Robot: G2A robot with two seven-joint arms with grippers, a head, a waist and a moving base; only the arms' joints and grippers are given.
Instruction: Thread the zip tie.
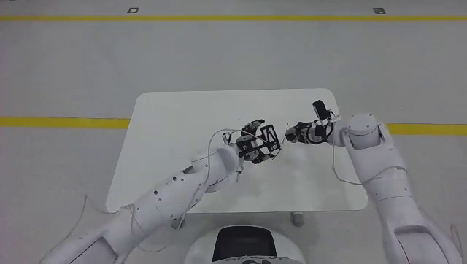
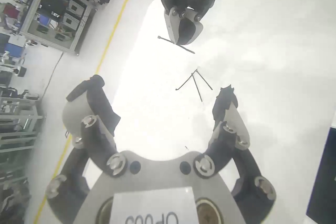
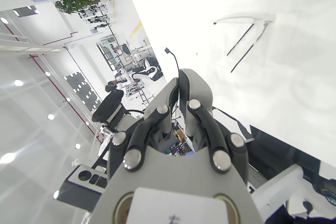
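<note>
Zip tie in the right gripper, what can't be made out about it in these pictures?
Left wrist view: the zip tie's middle is hidden between the shut jaws of the right gripper.
Right wrist view: its lower length disappears between the jaws.
Top view: too small to tell head from tail.
Loose ties: too thin to tell whether they interlock.
</note>
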